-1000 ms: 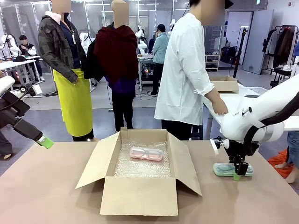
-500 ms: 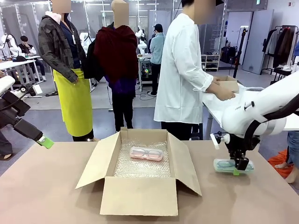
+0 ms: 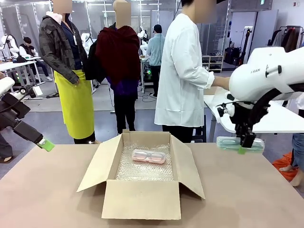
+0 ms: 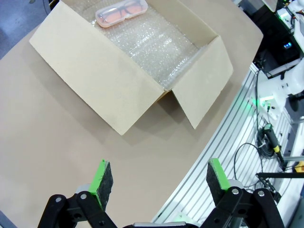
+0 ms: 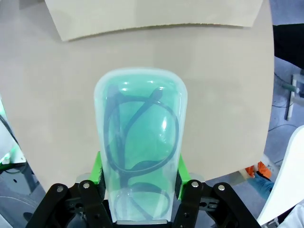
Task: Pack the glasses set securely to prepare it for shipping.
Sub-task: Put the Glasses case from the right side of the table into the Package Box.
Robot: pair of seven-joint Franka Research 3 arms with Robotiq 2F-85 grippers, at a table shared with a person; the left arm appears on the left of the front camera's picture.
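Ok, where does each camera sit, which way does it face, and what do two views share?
Front view: fixed between the arms, facing across the table at the person; shows left gripper and right gripper holding the mint green glasses case aloft.
Left wrist view: on the left wrist, looking down between open fingers at the cardboard box.
Right wrist view: on the right wrist, looking down past the clamped case at the table.
Shared: front and left wrist both show the pale pink glasses case boxed.
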